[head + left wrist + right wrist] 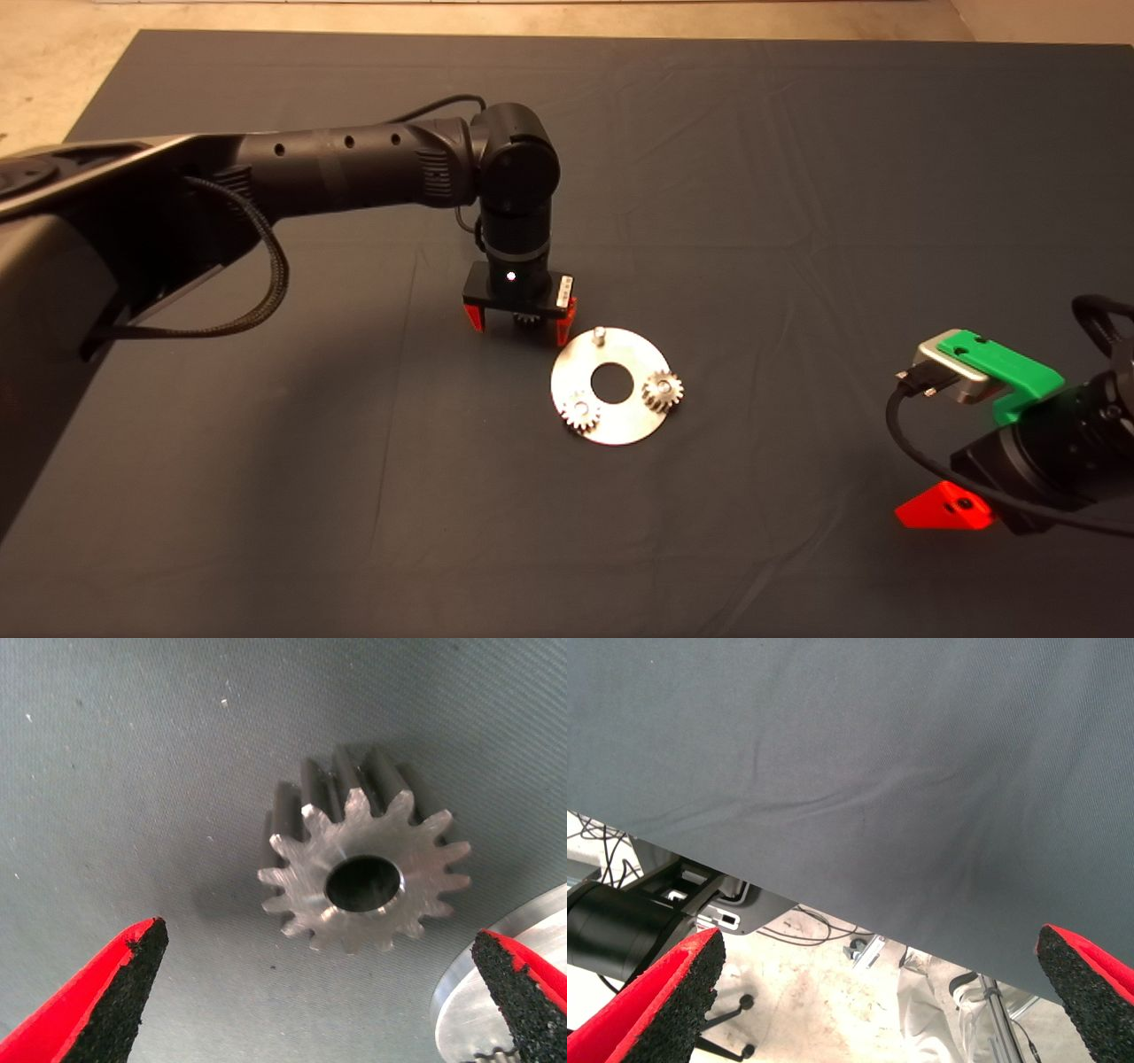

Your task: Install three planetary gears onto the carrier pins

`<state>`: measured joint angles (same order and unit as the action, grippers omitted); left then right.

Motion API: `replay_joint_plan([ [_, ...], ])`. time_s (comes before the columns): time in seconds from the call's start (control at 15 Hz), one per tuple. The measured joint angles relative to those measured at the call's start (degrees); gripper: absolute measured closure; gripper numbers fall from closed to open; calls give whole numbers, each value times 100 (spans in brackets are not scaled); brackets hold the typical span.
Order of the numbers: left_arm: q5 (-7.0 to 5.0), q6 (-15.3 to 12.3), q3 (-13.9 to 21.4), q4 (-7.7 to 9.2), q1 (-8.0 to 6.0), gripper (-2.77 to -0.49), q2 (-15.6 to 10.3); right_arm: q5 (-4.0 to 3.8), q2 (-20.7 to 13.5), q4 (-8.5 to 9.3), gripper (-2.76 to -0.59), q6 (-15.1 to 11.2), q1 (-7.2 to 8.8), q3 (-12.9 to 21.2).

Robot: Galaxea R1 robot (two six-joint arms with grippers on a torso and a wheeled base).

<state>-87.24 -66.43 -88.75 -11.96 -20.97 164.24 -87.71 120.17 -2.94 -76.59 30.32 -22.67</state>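
While two small shiny silver-grey spur gears are already seated on the flat round silver carrier disc (620, 421), one at its nearer-left pin (581, 411) and one at its right pin (662, 390), the task is judged about two-thirds complete. One short silver upright stud (599, 336) at the far edge of the disc is seen bare, so one installation is left. Nearest the camera, the right gripper (944, 511) is parked at the lower right edge of the dark mat (797, 177), its fingers spread wide and nothing held. Farther in, the left gripper (521, 323) is poised just beside the disc's far-left rim, its red fingers (106, 997) wide apart and straddling the third gear (363, 873) without touching it. That gear is shown lying flat on the mat, teeth bright and evenly cut, its dark centre hole facing up, close to the disc rim and not yet gripped.
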Motion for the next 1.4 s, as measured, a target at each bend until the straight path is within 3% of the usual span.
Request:
replay_joint_plan([
  [0.27,0,293,-417,-7,-4,-248,67,-2,-2,2,-262,0,0,2],
  [0.93,30,356,-474,-5,-190,-248,194,1,0,4,-262,0,0,2],
  [1.33,37,416,-477,-7,-190,-223,211,0,0,5,-262,0,0,2],
  [1.4,83,416,-477,-6,-188,-222,215,0,0,5,-262,0,0,2],
])
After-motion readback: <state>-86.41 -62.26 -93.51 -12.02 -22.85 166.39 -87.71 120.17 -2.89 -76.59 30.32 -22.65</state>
